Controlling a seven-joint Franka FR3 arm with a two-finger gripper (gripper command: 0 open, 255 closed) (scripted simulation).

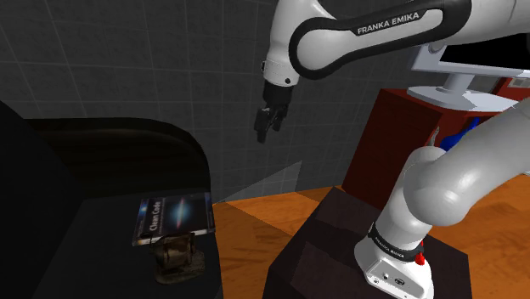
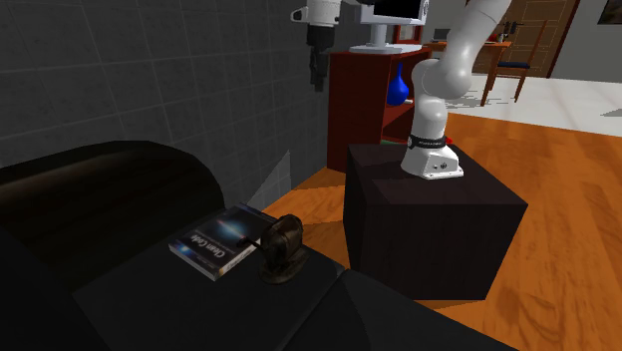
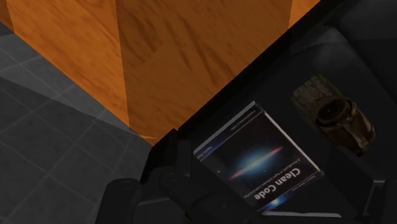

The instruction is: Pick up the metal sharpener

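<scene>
Count: one sharpener (image 1: pixel 177 253), one book (image 1: pixel 172 217), one arm with one gripper (image 1: pixel 267 133).

Sharpener: a brown, dull-metal piece on a rough base, standing upright on the flat black surface of a couch (image 1: pixel 102 170). It is just beside one long edge of the book, which lies flat with the title "Clean Code" on its cover. In the wrist view the sharpener (image 3: pixel 337 118) and the book (image 3: pixel 257 159) lie side by side with a narrow strip of black couch (image 3: pixel 356 38) between them.

Fingers: in the shoulder view they stand a little apart, with nothing between them and nothing touching them. The gripper hangs high in the air in front of the wall (image 1: pixel 127 59), well above and apart from the sharpener. In the second exterior view the gripper (image 2: pixel 319 80) points down near the top edge, far above the sharpener (image 2: pixel 280 242) and the book (image 2: pixel 221 239).

Surface and room: the couch (image 2: pixel 100 199) has a rounded black arm. The floor (image 2: pixel 558 150) is orange wood and the wall is grey tile. The dark box stand (image 2: pixel 429 219) sits on the floor beside the couch. Behind it are a red cabinet (image 2: pixel 354 100) with a monitor (image 2: pixel 389 20) on top and a blue vase (image 2: pixel 399 88) on a shelf.
</scene>
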